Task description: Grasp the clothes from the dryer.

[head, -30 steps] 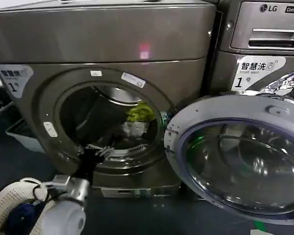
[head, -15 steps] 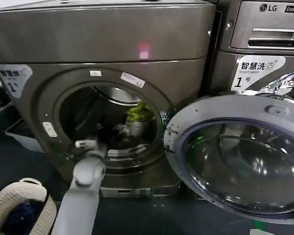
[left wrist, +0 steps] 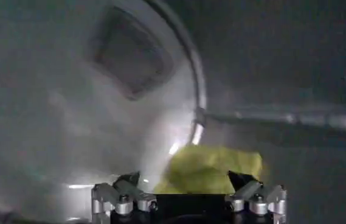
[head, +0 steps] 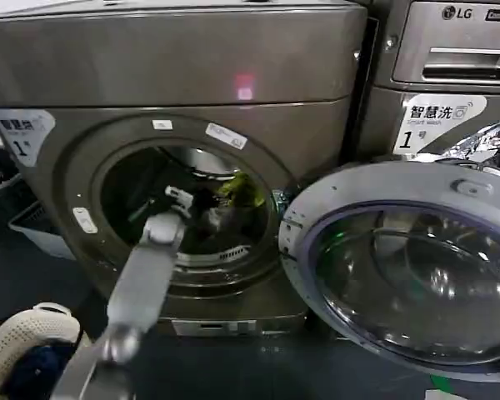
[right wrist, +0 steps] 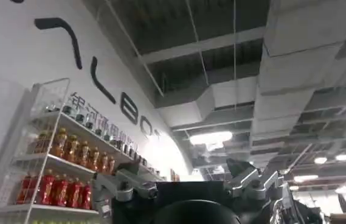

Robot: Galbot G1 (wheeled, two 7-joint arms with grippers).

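Left wrist view: the lime-green garment (left wrist: 212, 169) is framed between the left gripper's (left wrist: 188, 182) spread fingers; soft and light, its bunched middle is best pinched.

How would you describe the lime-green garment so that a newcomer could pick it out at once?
Start at the dryer, the big bronze-grey machine with the round porthole and its glass door swung open. Look inside the dark drum, toward its right side, just beyond the left tool. The lime-green garment is the crumpled bright lump there, the only vivid colour against the grey metal drum.
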